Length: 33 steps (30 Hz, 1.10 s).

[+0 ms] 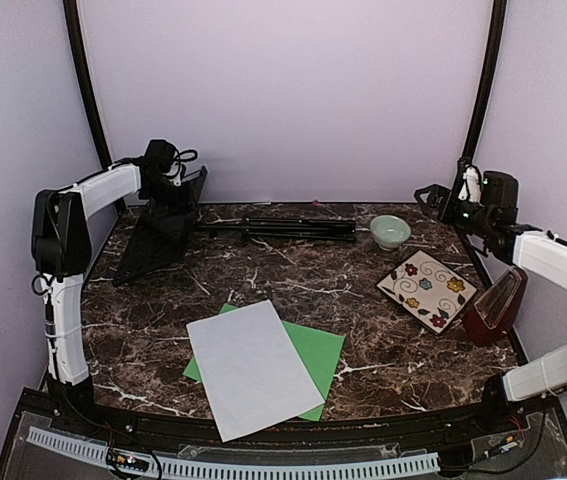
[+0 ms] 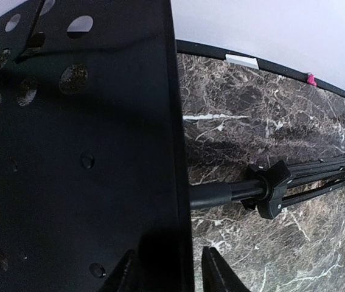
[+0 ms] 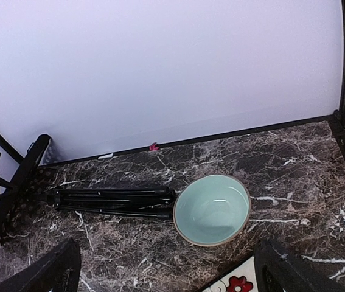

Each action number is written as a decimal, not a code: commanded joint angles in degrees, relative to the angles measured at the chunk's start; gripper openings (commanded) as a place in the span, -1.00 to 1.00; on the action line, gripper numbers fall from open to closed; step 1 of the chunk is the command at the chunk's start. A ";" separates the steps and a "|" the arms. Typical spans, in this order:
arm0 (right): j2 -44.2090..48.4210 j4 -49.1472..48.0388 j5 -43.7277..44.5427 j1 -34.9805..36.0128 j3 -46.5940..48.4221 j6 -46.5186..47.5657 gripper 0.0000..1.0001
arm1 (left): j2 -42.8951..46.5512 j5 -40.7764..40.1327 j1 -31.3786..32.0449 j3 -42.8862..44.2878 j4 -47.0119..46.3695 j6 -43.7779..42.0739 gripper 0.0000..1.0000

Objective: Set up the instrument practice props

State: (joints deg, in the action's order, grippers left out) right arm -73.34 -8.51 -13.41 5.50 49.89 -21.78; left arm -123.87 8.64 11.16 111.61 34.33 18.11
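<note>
The black perforated music stand (image 1: 163,235) lies on its side at the back left, its folded tripod legs (image 1: 283,228) pointing right toward the bowl. My left gripper (image 1: 168,192) is at the stand's desk. In the left wrist view the gripper (image 2: 171,274) is narrowed around the desk's right rim (image 2: 181,182), one finger on each side. The stand also shows in the right wrist view (image 3: 111,201). A white sheet (image 1: 253,365) lies over a green sheet (image 1: 321,350) at the front centre. The reddish-brown metronome (image 1: 493,305) stands at the right edge. My right gripper (image 1: 433,198) hangs open and empty (image 3: 169,258), above the table near the bowl.
A pale-green bowl (image 1: 390,231) sits at the tip of the stand's legs and also shows in the right wrist view (image 3: 212,210). A square floral plate (image 1: 426,290) lies between the bowl and the metronome. Walls close in at the back and on both sides.
</note>
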 commanded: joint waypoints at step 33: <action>1.28 -17.43 -2.65 0.76 -6.38 -8.03 0.99 | 9.05 -18.96 2.44 12.48 0.02 -20.93 -1.00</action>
State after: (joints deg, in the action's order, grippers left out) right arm -75.02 -19.51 -16.69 5.56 45.36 -30.50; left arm -129.67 -7.03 13.21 123.68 43.31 6.52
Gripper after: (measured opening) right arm 0.996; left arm 0.017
